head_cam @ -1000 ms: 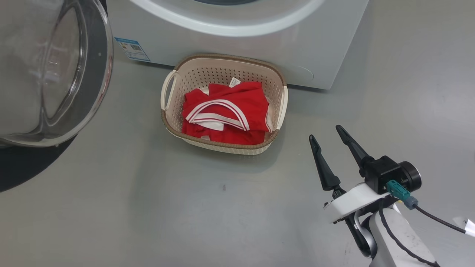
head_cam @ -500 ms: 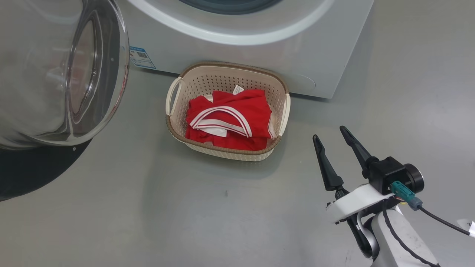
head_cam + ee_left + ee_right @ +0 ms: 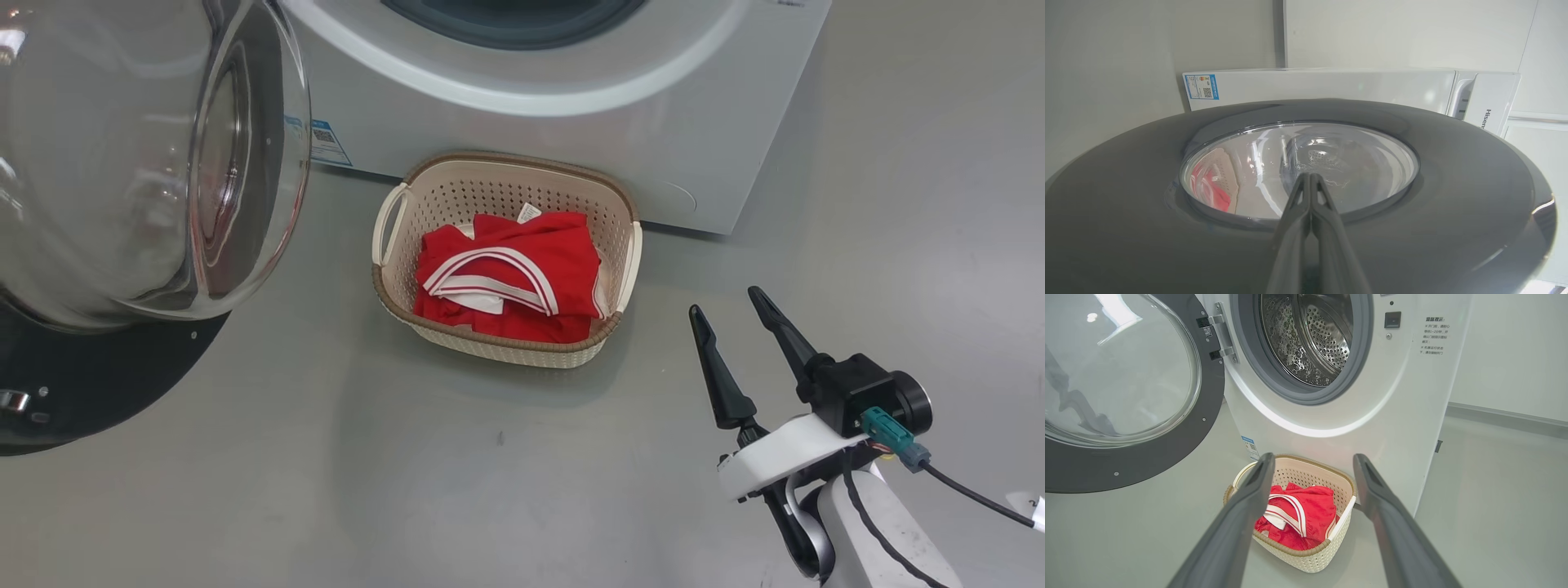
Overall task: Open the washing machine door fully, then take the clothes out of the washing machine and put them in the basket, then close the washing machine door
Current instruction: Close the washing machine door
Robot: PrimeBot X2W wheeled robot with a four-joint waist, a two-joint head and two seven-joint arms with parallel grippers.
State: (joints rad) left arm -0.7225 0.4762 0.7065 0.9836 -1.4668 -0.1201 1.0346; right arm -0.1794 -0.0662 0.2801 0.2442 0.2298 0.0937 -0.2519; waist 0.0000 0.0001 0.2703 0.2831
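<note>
Washing machine door (image 3: 98,384) stands swung open, 9 o'clock of basket (image 3: 506,347). Clothes (image 3: 510,278) lie in basket on floor (image 3: 408,490), against washing machine (image 3: 571,139). Left pincer (image 3: 1310,177) pressed together, pointing at door glass. Right pincer (image 3: 723,300) spread, empty, 4 o'clock of basket.

Red and white on a grey floor (image 3: 408,474)
The clothes (image 3: 522,269) are red with white stripes and trim; the basket (image 3: 490,196) is cream, dotted with holes, under a brown woven-look rim. The washing machine (image 3: 571,139) is white with a grey rubber ring (image 3: 1306,396) and blue label (image 3: 328,140); the washing machine door (image 3: 106,376) has a glossy black rim.
</note>
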